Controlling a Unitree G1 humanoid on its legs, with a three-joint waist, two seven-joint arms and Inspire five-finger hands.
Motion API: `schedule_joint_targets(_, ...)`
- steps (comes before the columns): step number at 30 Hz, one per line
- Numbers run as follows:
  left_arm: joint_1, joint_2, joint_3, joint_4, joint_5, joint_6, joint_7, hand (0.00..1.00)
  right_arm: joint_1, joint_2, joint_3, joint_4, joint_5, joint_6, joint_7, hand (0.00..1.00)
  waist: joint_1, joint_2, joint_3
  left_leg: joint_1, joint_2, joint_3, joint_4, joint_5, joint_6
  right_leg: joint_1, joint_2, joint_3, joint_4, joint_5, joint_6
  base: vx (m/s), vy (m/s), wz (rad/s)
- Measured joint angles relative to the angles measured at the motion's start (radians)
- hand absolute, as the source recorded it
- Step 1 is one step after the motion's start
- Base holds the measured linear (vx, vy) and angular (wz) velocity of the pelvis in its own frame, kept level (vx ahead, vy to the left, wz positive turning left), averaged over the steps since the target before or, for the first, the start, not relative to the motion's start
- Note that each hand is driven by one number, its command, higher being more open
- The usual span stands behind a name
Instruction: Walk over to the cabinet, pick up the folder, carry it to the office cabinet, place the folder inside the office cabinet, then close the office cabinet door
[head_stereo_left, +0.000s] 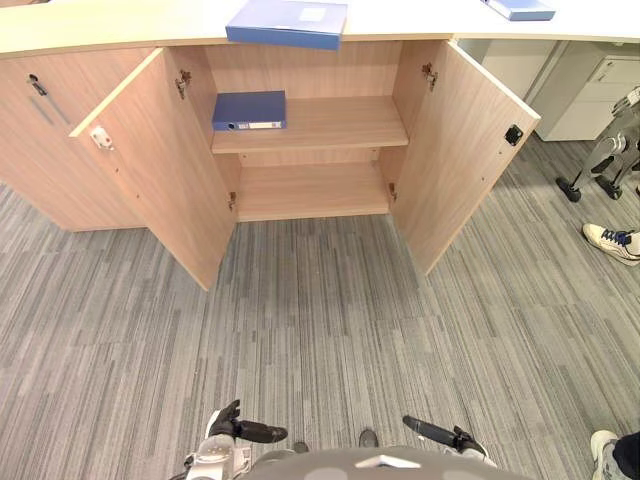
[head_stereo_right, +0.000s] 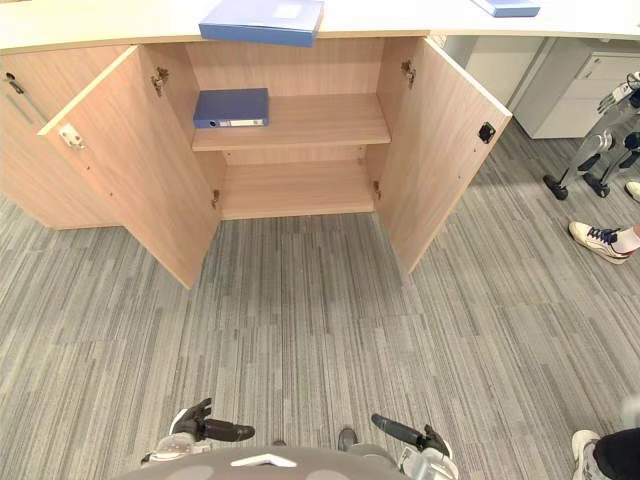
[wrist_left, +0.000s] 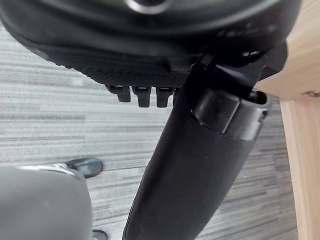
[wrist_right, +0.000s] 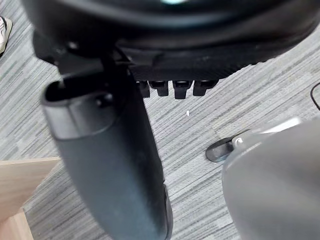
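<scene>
Facing the open office cabinet (head_stereo_left: 320, 70) from well back across the carpet (head_stereo_left: 320, 320), with the left door (head_stereo_left: 160, 170) and the right door (head_stereo_left: 465, 150) both swung wide towards the robot. Holding nothing in either hand: left hand (head_stereo_left: 245, 431) and right hand (head_stereo_left: 440, 435) low at the near edge, apart from each other, thumbs out and fingers loose rather than clenched, as read from the wrist views. One blue folder (head_stereo_left: 249, 110) lying flat on the upper shelf (head_stereo_left: 340, 125), pushed to its left end, long axis running across the shelf and spine facing out. A second folder (head_stereo_left: 287, 22) flat on the worktop (head_stereo_left: 120, 25) directly above, overhanging the front edge a little; a third folder (head_stereo_left: 518, 9) farther right on the same worktop. From the hands, straight ahead and somewhat left to either of the nearer two, so probably closer for the left arm, though well beyond reach of both from here. Hard to judge whether the shelved folder counts as already placed; if so, only the doors left to shut, the left door lying nearer the left hand. A person's shoe (head_stereo_left: 612, 242) off to the right.
</scene>
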Motion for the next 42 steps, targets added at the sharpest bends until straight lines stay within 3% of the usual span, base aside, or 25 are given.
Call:
schedule_joint_targets(9,-0.011,-0.018,-0.001,0.008,0.001,0.002,-0.013,1.00,-0.020,0.003,-0.001,0.017,0.001,-0.002,0.007,1.00,-0.004,-0.011,0.019,0.041,-0.003,0.001,-0.054,0.019,-0.005,0.028,0.000,-0.007,-0.022,0.001,0.001,-0.01,-0.007,0.00)
schedule_joint_targets(26,-0.017,-0.016,-0.011,0.009,0.001,0.001,-0.011,1.00,-0.029,0.006,0.001,0.014,0.000,-0.002,0.007,1.00,-0.005,-0.020,0.036,0.057,-0.015,0.016,-0.124,0.064,0.027,0.017,-0.006,-0.004,-0.027,0.004,-0.004,-0.07,-0.019,-0.02)
schedule_joint_targets(32,-0.038,-0.015,-0.016,0.009,0.001,0.002,-0.010,1.00,-0.052,0.006,0.001,0.006,-0.007,-0.002,0.007,1.00,0.004,-0.022,0.064,0.031,-0.014,0.080,-0.116,0.041,0.026,-0.028,-0.002,0.047,-0.028,0.008,-0.003,0.00,0.006,-0.28)
schedule_joint_targets(35,-0.052,-0.012,-0.017,0.008,0.000,0.002,-0.009,1.00,-0.072,0.007,0.001,0.006,-0.007,-0.001,0.007,1.00,0.010,-0.026,0.071,-0.028,-0.013,0.113,-0.029,-0.021,0.027,-0.058,-0.010,0.069,-0.022,0.003,0.005,0.06,0.039,-0.21)
schedule_joint_targets(37,-0.061,-0.018,-0.019,0.006,0.000,0.001,-0.009,1.00,-0.088,0.004,0.000,0.004,-0.007,-0.001,0.007,1.00,0.010,-0.014,0.078,-0.065,-0.010,0.134,0.042,-0.071,0.030,-0.084,-0.018,0.075,0.014,-0.019,0.029,0.10,0.060,-0.13)
schedule_joint_targets(39,-0.089,-0.020,-0.048,0.005,-0.001,0.001,-0.010,1.00,-0.107,-0.004,0.000,-0.010,-0.007,-0.001,0.007,1.00,0.009,0.002,0.097,-0.101,-0.018,0.173,0.122,-0.110,0.028,-0.159,-0.044,0.066,0.188,-0.110,0.049,0.11,0.086,0.18)
schedule_joint_targets(42,-0.108,-0.017,-0.058,-0.009,-0.002,0.001,-0.003,1.00,-0.117,-0.008,0.001,-0.022,-0.005,0.001,0.013,1.00,0.004,0.016,0.120,-0.074,-0.037,0.169,0.145,-0.113,0.032,-0.269,-0.082,0.010,0.490,-0.167,0.036,0.16,0.123,0.43)
